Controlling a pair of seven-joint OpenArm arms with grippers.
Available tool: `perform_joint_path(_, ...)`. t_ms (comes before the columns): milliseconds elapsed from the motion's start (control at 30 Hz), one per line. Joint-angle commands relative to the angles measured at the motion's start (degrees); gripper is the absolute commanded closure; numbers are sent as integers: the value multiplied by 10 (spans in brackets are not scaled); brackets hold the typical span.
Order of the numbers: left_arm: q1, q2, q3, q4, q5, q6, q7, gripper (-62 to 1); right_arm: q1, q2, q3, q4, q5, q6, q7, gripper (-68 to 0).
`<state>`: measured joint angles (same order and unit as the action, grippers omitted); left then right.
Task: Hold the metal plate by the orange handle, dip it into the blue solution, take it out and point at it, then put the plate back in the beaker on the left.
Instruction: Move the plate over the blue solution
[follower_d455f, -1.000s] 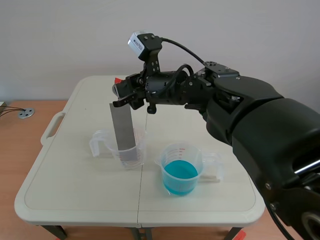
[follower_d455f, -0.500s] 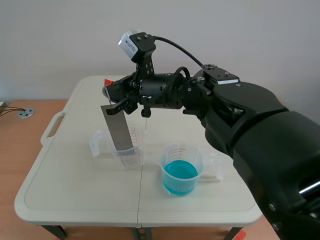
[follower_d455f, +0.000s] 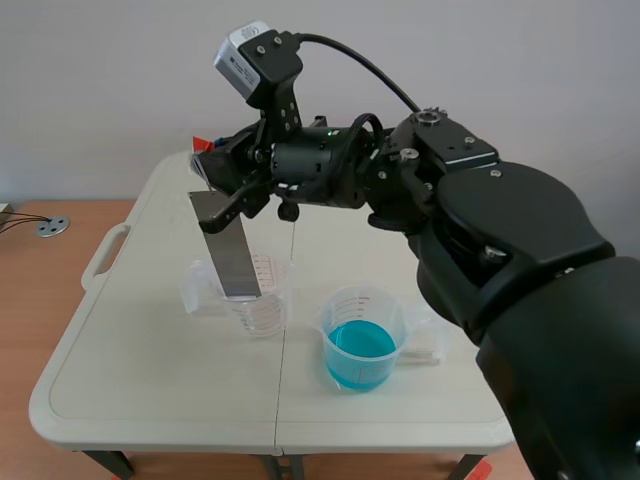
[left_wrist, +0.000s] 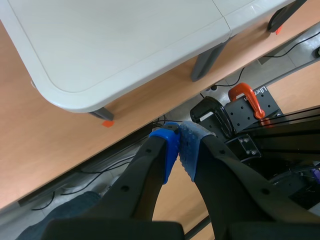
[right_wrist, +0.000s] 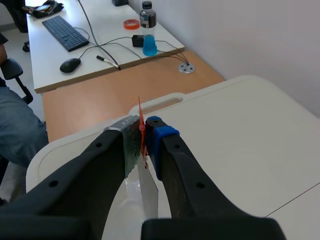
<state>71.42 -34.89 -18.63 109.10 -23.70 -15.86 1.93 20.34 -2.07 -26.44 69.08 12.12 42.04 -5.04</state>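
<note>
My right arm reaches in from the right across the table. Its gripper (follower_d455f: 215, 172) is shut on the thin orange handle (follower_d455f: 203, 147) of the grey metal plate (follower_d455f: 228, 250). The plate hangs tilted, its lower end inside the clear left beaker (follower_d455f: 255, 300). To the right stands the beaker of blue solution (follower_d455f: 362, 342). In the right wrist view the orange handle (right_wrist: 141, 131) is pinched between the pads, with the plate (right_wrist: 148, 192) running down under them. My left gripper (left_wrist: 177, 147) is shut on nothing, off the table's corner and over the floor.
The white folding table (follower_d455f: 150, 380) has a carry handle (follower_d455f: 105, 250) on its left edge. Beyond it is a white desk with a keyboard (right_wrist: 65, 31), a mouse (right_wrist: 70, 65) and a bottle of blue liquid (right_wrist: 149, 46). An orange clamp (left_wrist: 245, 92) sits off the table's front edge.
My right gripper has moved left and a little up with the plate. The plate's top has swung left, so it leans more, and its lower end stays in the left beaker.
</note>
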Motion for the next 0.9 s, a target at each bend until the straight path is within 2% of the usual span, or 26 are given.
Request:
perform_joint_path(0,-2,4,-2,3,-5,1,-6,-19,8,0,3,26,3,7,4,-15)
perform_joint_path(467,-2,4,-2,3,-5,0,-6,-19,-38,23,22,193,-2,7,-29,-15)
perform_joint_path(867,-2,4,-2,3,-5,1,-9,-19,-87,75,28,336,2,7,-30,-15)
